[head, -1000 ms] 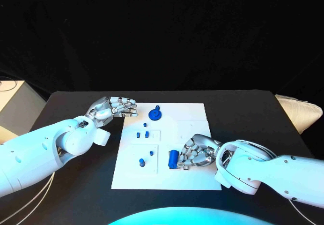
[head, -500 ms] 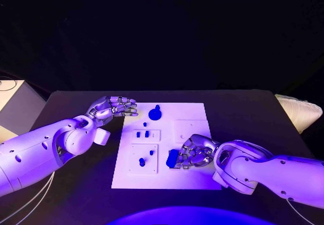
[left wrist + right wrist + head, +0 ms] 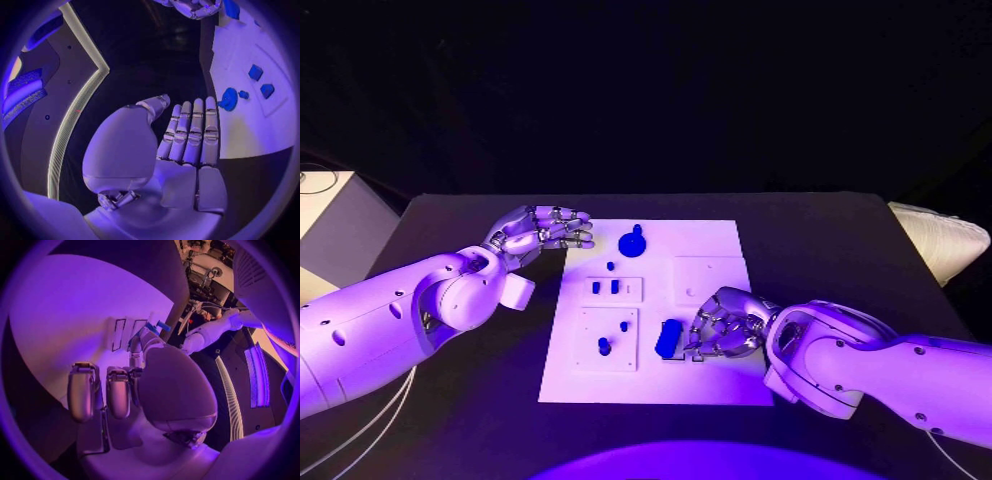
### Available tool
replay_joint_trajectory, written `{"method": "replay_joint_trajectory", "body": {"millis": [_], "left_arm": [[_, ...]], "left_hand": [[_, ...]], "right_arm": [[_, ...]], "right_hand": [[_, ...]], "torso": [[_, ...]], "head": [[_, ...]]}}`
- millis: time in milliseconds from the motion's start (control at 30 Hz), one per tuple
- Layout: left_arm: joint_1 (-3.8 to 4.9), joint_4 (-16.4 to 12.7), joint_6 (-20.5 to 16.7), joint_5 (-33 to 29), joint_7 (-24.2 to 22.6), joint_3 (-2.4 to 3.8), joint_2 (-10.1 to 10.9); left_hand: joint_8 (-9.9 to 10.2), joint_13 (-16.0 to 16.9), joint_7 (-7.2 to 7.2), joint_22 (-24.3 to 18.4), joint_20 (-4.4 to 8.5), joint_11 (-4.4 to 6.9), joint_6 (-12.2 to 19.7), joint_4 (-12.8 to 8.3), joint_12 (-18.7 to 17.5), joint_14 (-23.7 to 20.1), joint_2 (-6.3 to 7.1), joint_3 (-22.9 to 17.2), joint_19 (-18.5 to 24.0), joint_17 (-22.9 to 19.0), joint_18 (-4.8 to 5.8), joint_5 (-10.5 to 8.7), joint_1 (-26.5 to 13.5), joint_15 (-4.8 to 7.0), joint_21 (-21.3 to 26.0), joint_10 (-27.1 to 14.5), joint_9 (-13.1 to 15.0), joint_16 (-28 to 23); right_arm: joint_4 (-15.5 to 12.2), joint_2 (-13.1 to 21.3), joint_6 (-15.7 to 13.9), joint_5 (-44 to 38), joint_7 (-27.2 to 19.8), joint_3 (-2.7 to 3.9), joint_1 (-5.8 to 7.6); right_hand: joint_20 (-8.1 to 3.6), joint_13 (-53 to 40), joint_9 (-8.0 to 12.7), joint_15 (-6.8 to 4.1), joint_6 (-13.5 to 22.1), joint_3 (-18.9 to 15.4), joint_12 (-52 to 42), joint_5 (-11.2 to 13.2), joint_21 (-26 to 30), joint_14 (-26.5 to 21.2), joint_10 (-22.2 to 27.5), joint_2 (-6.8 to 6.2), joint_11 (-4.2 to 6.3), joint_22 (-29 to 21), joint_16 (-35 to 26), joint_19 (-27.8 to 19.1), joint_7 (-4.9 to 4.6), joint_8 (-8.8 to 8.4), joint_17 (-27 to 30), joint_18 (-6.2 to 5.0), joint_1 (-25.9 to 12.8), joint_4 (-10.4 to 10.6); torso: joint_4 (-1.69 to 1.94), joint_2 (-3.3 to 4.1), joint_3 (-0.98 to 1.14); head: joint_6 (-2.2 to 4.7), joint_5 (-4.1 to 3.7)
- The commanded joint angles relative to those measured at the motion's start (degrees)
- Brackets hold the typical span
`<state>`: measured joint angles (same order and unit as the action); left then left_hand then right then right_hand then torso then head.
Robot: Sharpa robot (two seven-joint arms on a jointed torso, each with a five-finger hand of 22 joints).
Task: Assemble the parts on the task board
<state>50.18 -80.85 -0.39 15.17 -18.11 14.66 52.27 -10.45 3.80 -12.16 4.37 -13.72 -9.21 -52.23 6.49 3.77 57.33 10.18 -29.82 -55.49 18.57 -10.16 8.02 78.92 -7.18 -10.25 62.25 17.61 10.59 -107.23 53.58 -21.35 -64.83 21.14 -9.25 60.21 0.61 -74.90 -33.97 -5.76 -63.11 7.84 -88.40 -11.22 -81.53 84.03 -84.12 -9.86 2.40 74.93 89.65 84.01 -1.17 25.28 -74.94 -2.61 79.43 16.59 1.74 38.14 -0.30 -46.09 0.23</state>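
Right hand [image 3: 718, 330] beside a blue part [image 3: 669, 340] on the task board [image 3: 711, 240] near the table's front edge; left hand [image 3: 542, 230] curled, holding nothing, beside the board's far-left corner.

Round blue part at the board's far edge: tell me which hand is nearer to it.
Left. The left hand hovers just off the board's edge beside the round blue part; the right hand is at the board's near half, at another blue part.
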Motion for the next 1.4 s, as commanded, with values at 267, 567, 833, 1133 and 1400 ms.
{"method": "replay_joint_trajectory", "body": {"millis": [267,567,833,1133,1400], "left_arm": [[-0.01,0.22,1.13,-0.19,-0.39,0.03,-0.15],[-0.01,0.29,1.32,-0.2,-0.37,0.03,-0.21],[-0.01,0.2,1.68,-0.2,-0.28,0.03,-0.21],[-0.01,0.1,1.98,-0.2,-0.16,0.03,-0.12],[-0.01,0.03,2.2,-0.2,-0.09,0.03,-0.01]], "left_hand": [[0.37,0.09,-0.02,-0.08,-0.14,-0.21,-0.32,-0.03,0.18,0.23,-0.75,-0.25,-0.17,0.09,-0.3,0.31,0.09,-0.25,0.33,0.02,-0.07,-0.45],[0.37,0.09,-0.02,-0.08,-0.14,-0.21,-0.32,-0.03,0.18,0.23,-0.75,-0.25,-0.17,0.09,-0.3,0.31,0.09,-0.25,0.33,0.02,-0.07,-0.45],[0.38,0.09,-0.03,-0.11,-0.13,-0.21,-0.34,-0.05,0.18,0.26,-0.74,-0.26,-0.2,0.12,-0.29,0.29,0.1,-0.25,0.39,0.03,-0.08,-0.51],[0.38,0.09,-0.03,-0.11,-0.13,-0.21,-0.34,-0.05,0.18,0.26,-0.74,-0.26,-0.2,0.12,-0.29,0.29,0.1,-0.25,0.39,0.03,-0.08,-0.51],[0.37,0.09,-0.02,-0.13,-0.14,-0.2,-0.38,0.0,0.21,0.28,-0.76,-0.26,-0.23,0.15,-0.29,0.28,0.04,-0.26,0.45,0.08,-0.08,-0.57]], "right_arm": [[-1.87,1.0,0.86,0.46,-4.09,0.13,0.2],[-1.64,-1.17,-0.74,-4.5,-1.09,0.14,0.08],[-0.98,-3.24,-1.95,-11.82,3.2,0.14,-0.63],[-0.91,-4.34,-1.84,-16.99,4.87,0.15,-1.0],[-1.03,-4.59,-0.96,-21.67,6.06,0.15,-1.19]], "right_hand": [[-0.51,-14.57,-0.29,-0.37,-0.14,-0.12,-0.73,0.32,-0.72,5.97,-5.48,-1.16,0.41,11.24,0.35,4.18,0.06,0.78,-15.06,1.05,-1.01,0.08],[-0.57,-14.8,-1.0,-0.41,-0.17,-2.57,-1.1,3.87,-1.13,5.97,-5.66,-1.95,0.47,11.54,0.35,4.31,0.13,2.49,-15.06,1.14,-4.49,0.18],[-0.59,-15.07,-1.65,-0.45,-0.05,-4.69,-1.55,3.5,-1.6,5.97,-5.86,-2.26,0.54,11.84,0.35,4.44,0.24,3.88,-15.06,1.23,-7.49,0.24],[-0.92,-15.1,-2.33,-0.88,-0.91,-4.17,-1.6,1.71,-5.42,5.97,-5.88,-1.7,1.29,13.67,0.35,5.33,1.2,5.79,-15.06,1.99,-7.04,0.15],[-1.3,-15.1,-2.2,-1.27,-1.01,-2.44,-1.6,-0.69,-7.54,5.97,-5.88,-1.87,1.77,14.66,0.35,5.79,1.75,6.54,-15.06,2.42,-4.45,0.04]], "torso": [[-0.07,0.06,0.0],[0.04,0.06,-0.04],[0.07,0.08,-0.02],[0.02,0.03,-0.03],[0.01,0.04,0.0]], "head": [[0.32,0.0],[0.32,-0.08],[0.29,-0.14],[0.17,-0.1],[0.14,-0.06]]}}
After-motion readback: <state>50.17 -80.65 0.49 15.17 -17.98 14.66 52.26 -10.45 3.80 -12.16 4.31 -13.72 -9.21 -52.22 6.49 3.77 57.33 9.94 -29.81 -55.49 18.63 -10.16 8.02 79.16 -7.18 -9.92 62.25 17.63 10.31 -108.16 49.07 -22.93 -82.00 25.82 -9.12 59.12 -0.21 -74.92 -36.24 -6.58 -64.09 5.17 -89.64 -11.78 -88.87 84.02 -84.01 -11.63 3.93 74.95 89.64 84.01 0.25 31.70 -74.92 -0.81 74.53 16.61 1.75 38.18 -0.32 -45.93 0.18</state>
